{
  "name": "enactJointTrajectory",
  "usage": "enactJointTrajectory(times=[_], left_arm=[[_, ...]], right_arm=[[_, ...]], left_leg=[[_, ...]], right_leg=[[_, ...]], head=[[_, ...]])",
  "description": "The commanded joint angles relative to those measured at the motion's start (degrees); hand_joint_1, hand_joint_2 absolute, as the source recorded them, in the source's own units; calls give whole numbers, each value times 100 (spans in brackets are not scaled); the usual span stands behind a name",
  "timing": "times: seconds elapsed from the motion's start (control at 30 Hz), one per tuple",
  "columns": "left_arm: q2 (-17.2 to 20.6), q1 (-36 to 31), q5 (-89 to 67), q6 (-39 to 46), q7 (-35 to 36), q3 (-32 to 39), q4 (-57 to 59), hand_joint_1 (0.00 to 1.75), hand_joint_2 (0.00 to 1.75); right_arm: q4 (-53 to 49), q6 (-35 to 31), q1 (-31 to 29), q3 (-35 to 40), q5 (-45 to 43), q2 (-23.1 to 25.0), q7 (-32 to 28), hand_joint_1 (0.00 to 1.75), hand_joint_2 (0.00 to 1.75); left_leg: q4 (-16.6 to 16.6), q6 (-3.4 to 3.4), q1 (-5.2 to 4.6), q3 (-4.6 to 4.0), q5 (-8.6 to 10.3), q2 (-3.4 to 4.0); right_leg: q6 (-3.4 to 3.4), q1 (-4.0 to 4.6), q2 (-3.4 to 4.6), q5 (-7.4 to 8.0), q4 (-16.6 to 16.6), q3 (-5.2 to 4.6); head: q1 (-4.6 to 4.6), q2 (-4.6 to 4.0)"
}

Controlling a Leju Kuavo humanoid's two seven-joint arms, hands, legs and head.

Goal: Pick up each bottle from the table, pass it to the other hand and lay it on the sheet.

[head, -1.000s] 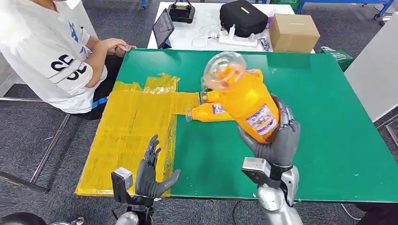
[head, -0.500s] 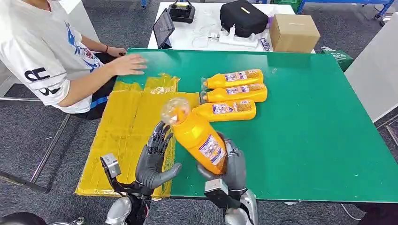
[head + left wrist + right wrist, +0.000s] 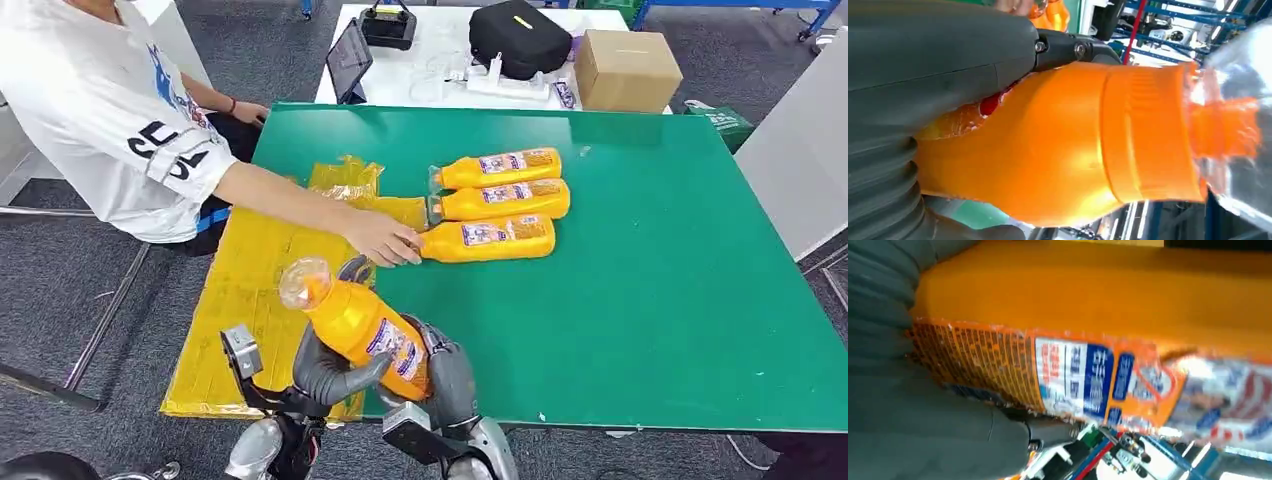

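Orange bottle (image 3: 362, 327) with a clear cap sits tilted between both robot hands, above the near table edge by the yellow sheet (image 3: 262, 270). Right hand (image 3: 447, 377) grips its labelled lower body; left hand (image 3: 322, 368) is open at its upper body, thumb across the front. Three more orange bottles (image 3: 497, 201) lie side by side on the green table (image 3: 680, 280). A person's hand (image 3: 382, 238) touches the nearest one's cap end.

Held bottle (image 3: 360, 325) moved from high over bench centre down to the near edge, between both hands; left hand (image 3: 325, 365) now open at it alongside right hand (image 3: 445, 375). Person's hand (image 3: 385, 238) reached to nearest lying bottle (image 3: 485, 239).
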Motion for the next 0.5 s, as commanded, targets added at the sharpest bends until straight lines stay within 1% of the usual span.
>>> enactJointTrajectory(times=[0.03, 0.07, 0.13, 0.2, 0.33, 0.5], left_arm=[[217, -205, -26, -28, 40, -214, 330, 0, 175], [217, -205, -26, -28, 40, -214, 330, 0, 175], [228, -206, -56, -35, 53, -230, 342, 0, 175], [229, -221, -127, -17, 75, -271, 416, 0, 175], [255, -319, -364, 83, 70, -327, 595, 0, 175], [360, -424, -633, 93, 92, -372, 772, 0, 175]], right_arm=[[658, 27, -322, 193, 22, 8, 20, 175, 175], [658, 27, -322, 193, 22, 8, 20, 175, 175], [675, 68, -335, 206, 37, 13, 26, 175, 175], [819, 24, -409, 284, 234, 39, 123, 175, 175], [1093, -126, -544, 494, 547, 107, 208, 175, 175], [1211, -157, -640, 613, 566, 161, 235, 175, 175]], left_leg=[[-6, -4, 5, 16, -3, 7], [-5, -2, 1, 12, -2, 5], [-6, -6, 7, 28, -8, 9], [-6, -4, 1, 17, -2, 5], [-6, -6, 5, 19, -3, 8], [-7, -10, 9, 29, -4, 9]], right_leg=[[-7, 6, 0, 0, -9, 17], [-5, 2, 1, 0, -5, 11], [-12, 9, -1, -3, -11, 30], [-7, 2, -1, -1, -7, 16], [-10, 6, 0, 0, -8, 19], [-17, 12, -3, -1, -11, 27]], head=[[2, 0], [0, 0], [2, 0], [2, 0], [2, 0], [2, 0]])
